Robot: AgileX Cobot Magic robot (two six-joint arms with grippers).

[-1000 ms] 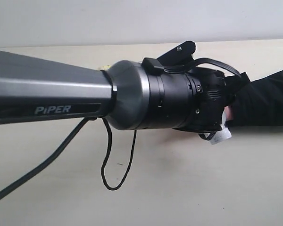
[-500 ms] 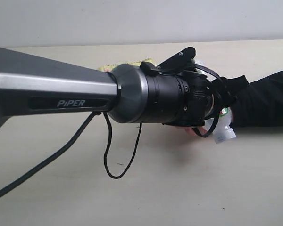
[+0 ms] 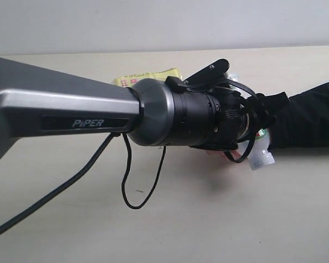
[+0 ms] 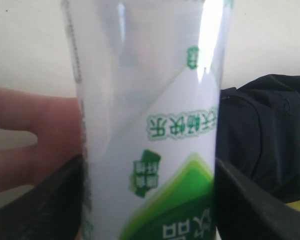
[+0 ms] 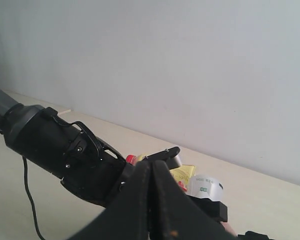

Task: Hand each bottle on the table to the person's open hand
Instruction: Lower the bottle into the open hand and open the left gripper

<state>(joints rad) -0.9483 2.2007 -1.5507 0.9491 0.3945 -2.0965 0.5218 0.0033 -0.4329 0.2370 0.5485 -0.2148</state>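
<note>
Over the right side of the counter (image 3: 208, 230), the left tool (image 4: 147, 212) grips the white bottle with green label (image 4: 150, 100) - a black jaw pressed to each flank - and holds it against the person's open hand (image 4: 30, 145), whose fingers lie just beside the bottle wall. The handover looks close to done, but I judge it unfinished: the jaws have not let go, and whether the hand has closed on the bottle cannot be told.

A flat yellow packet (image 3: 148, 76) lies on the counter behind the left arm. The two clear bottles show in no view; they may be hidden by the arm or already handed over, and I cannot say which.

The right tool (image 5: 151, 200) is clenched on nothing and hangs above the scene. The person's black sleeve (image 3: 312, 115) rests on the counter just beyond the bottle. A slack cable loop (image 3: 137, 186) droops under the left arm - a possible snag when that arm moves.
</note>
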